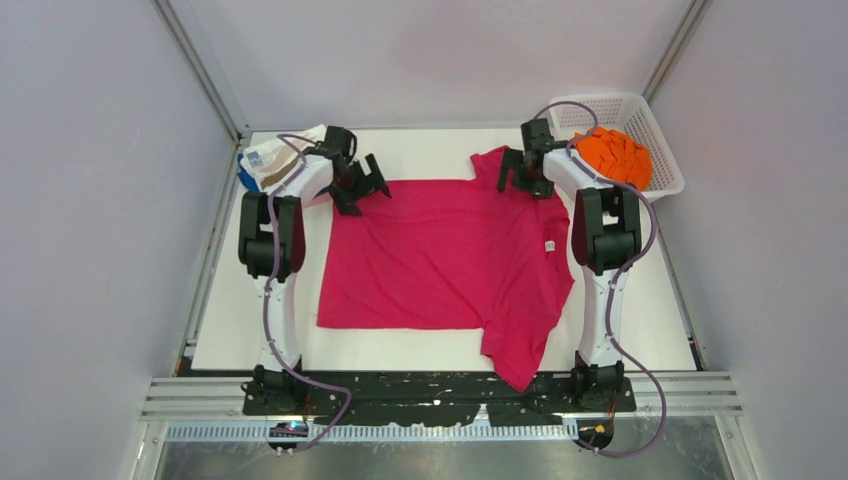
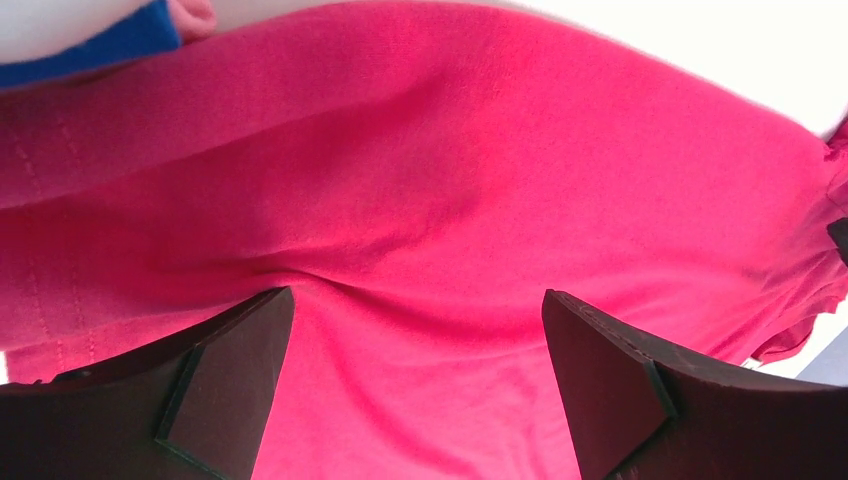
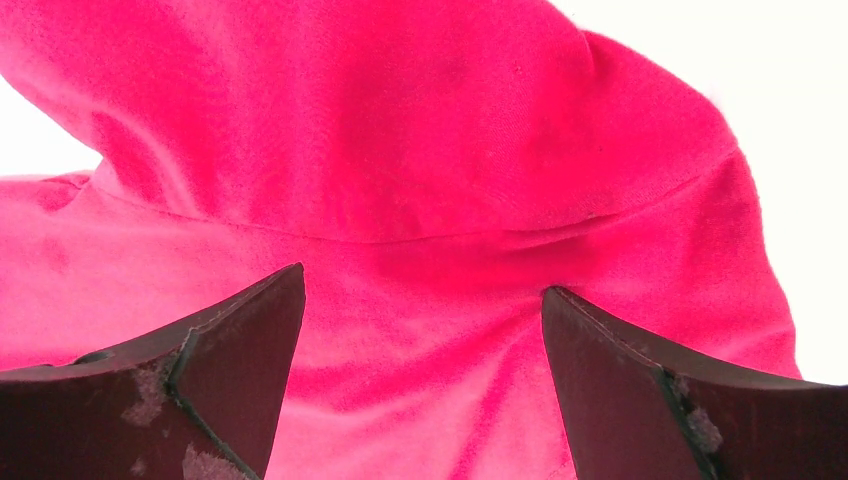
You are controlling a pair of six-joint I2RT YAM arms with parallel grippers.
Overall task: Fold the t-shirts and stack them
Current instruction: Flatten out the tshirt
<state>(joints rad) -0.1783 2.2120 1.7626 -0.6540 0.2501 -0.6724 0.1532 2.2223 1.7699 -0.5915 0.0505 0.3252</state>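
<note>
A bright magenta t-shirt (image 1: 440, 255) lies spread on the white table, its small white label (image 1: 549, 245) near the right edge and one sleeve hanging over the near edge. My left gripper (image 1: 362, 188) is open just above the shirt's far left corner; in the left wrist view the magenta cloth (image 2: 450, 200) lies between the spread fingers of the left gripper (image 2: 416, 300). My right gripper (image 1: 520, 172) is open over the far right sleeve; in the right wrist view the sleeve (image 3: 400, 150) lies between the fingers of the right gripper (image 3: 424, 285). Neither holds cloth.
A stack with a white streaked shirt (image 1: 280, 168) on top sits at the far left; its blue shirt (image 2: 90, 50) and pale pink shirt (image 2: 195, 15) show in the left wrist view. An orange shirt (image 1: 612, 155) lies in the white lattice basket (image 1: 665, 150) at the far right.
</note>
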